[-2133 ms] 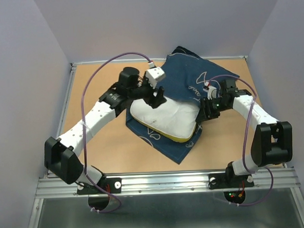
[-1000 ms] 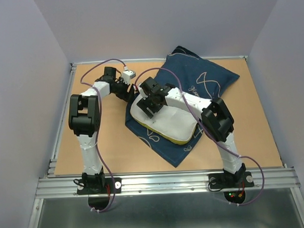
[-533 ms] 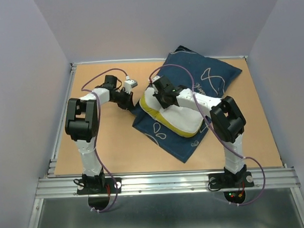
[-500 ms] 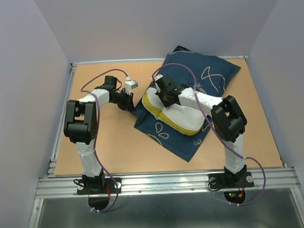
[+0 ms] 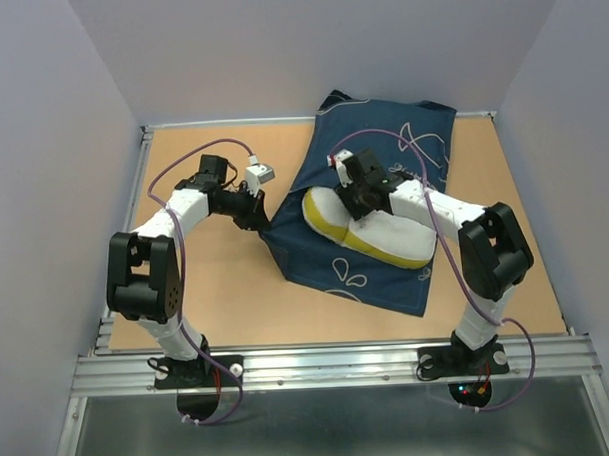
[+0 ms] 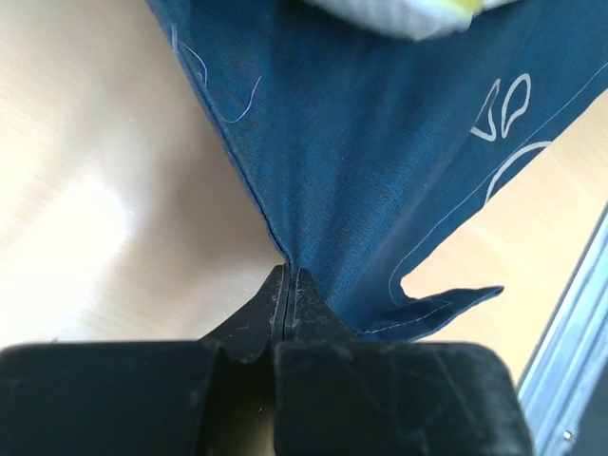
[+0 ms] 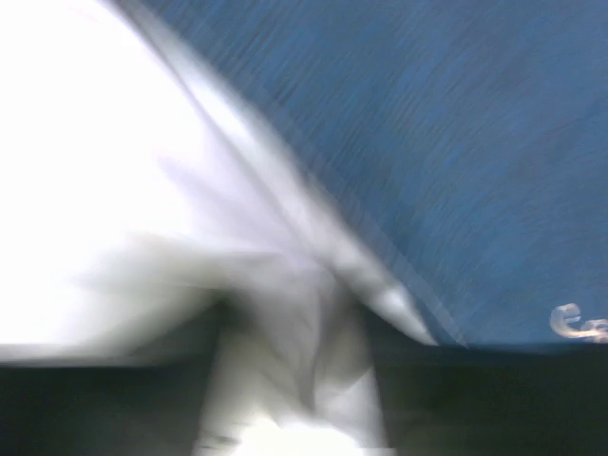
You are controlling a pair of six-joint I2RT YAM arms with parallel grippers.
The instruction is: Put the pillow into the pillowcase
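Left gripper [image 6: 288,277] was clamped tight on the pillowcase [image 5: 382,150] corner at its 9 o'clock side. Right gripper [image 5: 361,199] looked pinched on a bunch of pillow [image 5: 390,237] fabric at the pillow's 11 o'clock end, though that wrist view was blurred. Pillow lay on top of the case, not inside as far as I saw. Both soft and light, and the limp cloth will sag shut. I'd hold the case by its open hem and the pillow by a corner.

One pillow [image 5: 382,241], one pillowcase [image 5: 326,259]
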